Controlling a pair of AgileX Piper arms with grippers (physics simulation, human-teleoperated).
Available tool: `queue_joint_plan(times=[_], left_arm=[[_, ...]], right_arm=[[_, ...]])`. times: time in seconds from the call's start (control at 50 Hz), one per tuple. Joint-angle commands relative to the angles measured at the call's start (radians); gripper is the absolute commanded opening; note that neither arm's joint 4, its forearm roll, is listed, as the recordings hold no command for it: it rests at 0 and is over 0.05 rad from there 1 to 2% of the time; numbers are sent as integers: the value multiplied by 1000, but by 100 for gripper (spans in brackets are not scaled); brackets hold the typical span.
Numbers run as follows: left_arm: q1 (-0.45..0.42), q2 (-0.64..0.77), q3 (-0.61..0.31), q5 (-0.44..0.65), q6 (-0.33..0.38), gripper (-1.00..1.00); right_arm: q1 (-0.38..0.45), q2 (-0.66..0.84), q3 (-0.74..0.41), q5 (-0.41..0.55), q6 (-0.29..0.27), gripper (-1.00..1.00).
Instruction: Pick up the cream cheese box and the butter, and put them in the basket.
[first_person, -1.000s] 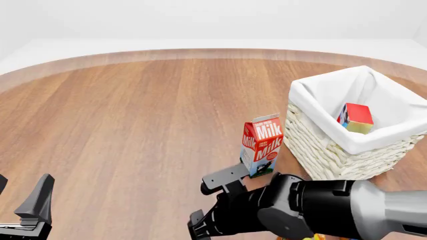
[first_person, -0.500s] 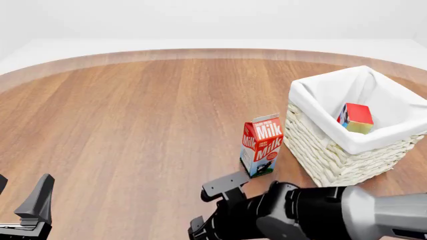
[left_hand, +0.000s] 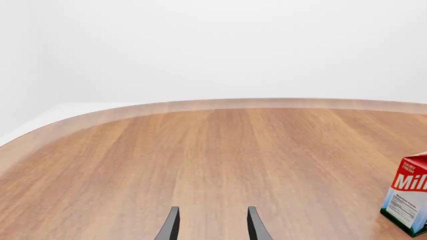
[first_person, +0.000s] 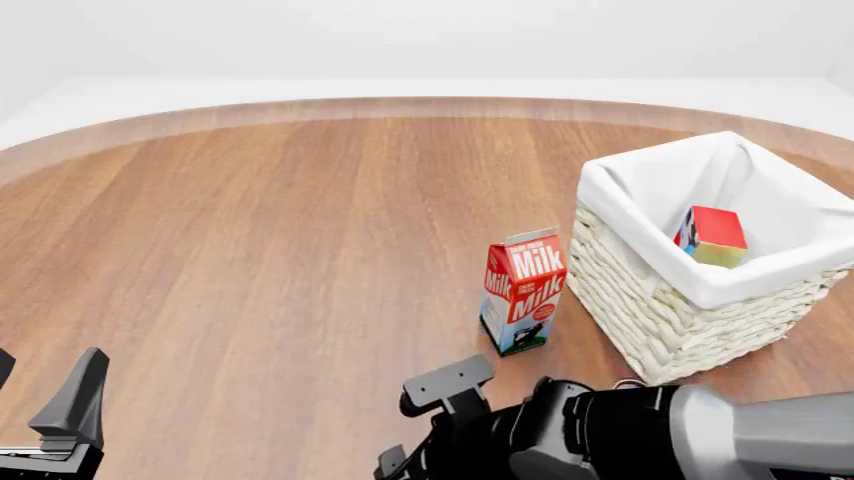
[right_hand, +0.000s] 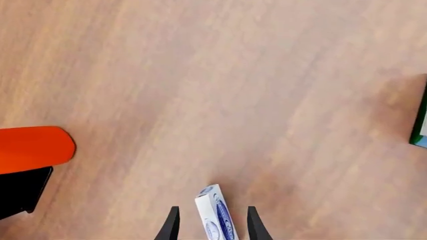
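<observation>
The butter (first_person: 714, 237), a red and yellow carton with a blue-white end, lies inside the basket (first_person: 641, 180) at the right. The cream cheese box (right_hand: 215, 215), whitish with blue print, lies on the table between the fingers of my right gripper (right_hand: 211, 220). The jaws are open, with a gap on each side of the box. In the front view the right arm (first_person: 601, 440) hides that box. My left gripper (left_hand: 212, 227) is open and empty above bare table, and it sits low at the front left in the front view (first_person: 67, 420).
A red-and-white Milk carton (first_person: 523, 292) stands just left of the basket; it also shows in the left wrist view (left_hand: 408, 200). An orange object (right_hand: 33, 147) with a black part under it sits to one side in the right wrist view.
My right arm has drawn back toward the near edge of the table, uncovering the basket's front wall. The left arm, milk carton and butter have not moved.
</observation>
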Motion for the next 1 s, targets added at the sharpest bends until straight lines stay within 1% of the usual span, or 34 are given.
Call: queue_joint_plan(times=[0.02,0.18,0.26,0.64,0.98,1.0], left_arm=[[0,0,0,0,0,100],[0,0,0,0,0,100],[0,0,0,0,0,100],[0,0,0,0,0,100],[0,0,0,0,0,100],[0,0,0,0,0,100]], right_arm=[[9,14,7,-18,8,100],[14,24,12,-32,14,100],[8,27,12,-34,8,100],[25,61,23,-72,25,100],[22,78,30,-92,19,100],[30,82,33,-98,26,100]])
